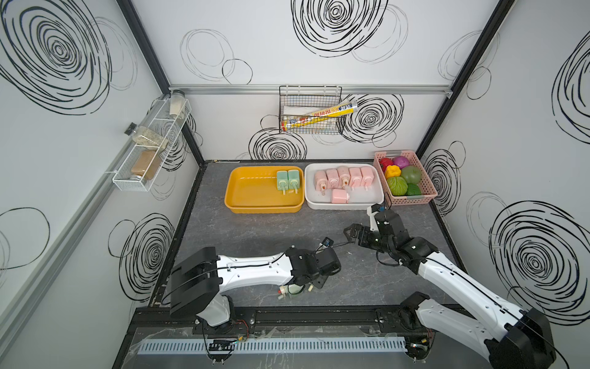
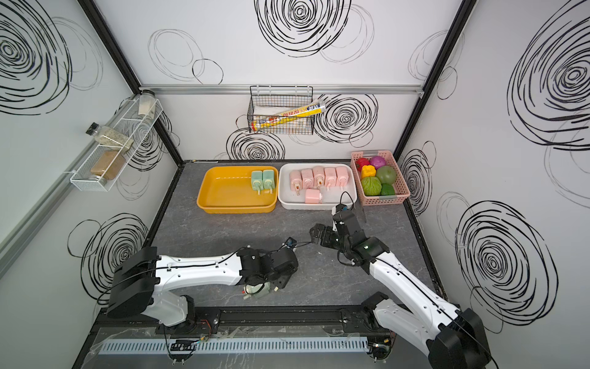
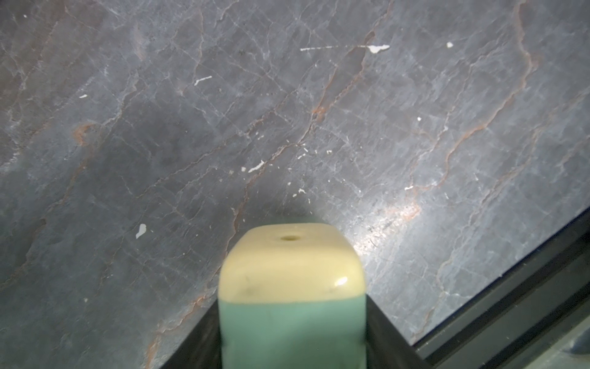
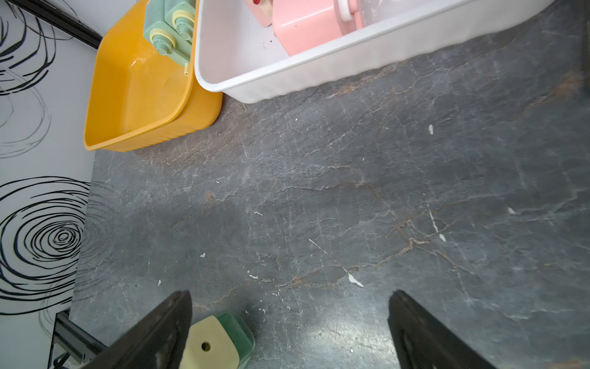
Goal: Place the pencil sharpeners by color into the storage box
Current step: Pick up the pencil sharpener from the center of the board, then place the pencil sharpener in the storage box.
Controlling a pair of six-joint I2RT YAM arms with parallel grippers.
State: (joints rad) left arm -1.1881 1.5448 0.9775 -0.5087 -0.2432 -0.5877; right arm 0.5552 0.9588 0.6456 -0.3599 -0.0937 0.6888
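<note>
My left gripper (image 1: pixel 307 283) (image 3: pixel 292 335) is low at the table's front, shut on a mint green pencil sharpener (image 1: pixel 295 289) (image 3: pixel 292 278) whose cream holed end points away from the wrist. My right gripper (image 1: pixel 348 231) (image 4: pixel 290 294) hangs open over bare table, right of centre. In the right wrist view a green sharpener (image 4: pixel 223 342) lies on the table beside one finger; I cannot tell whether it is the held one. The yellow storage box (image 1: pixel 230 195) holds two green sharpeners (image 1: pixel 289 180). The white storage box (image 1: pixel 311 199) holds several pink sharpeners (image 1: pixel 343 177), one lying crosswise (image 1: pixel 339 195).
A pink basket (image 1: pixel 429 191) of toy fruits and vegetables stands right of the white box, close behind the right arm. A black wire basket (image 1: pixel 309 111) hangs on the back wall and a white rack (image 1: pixel 150 150) with jars on the left wall. A black rail (image 1: pixel 287 314) edges the front.
</note>
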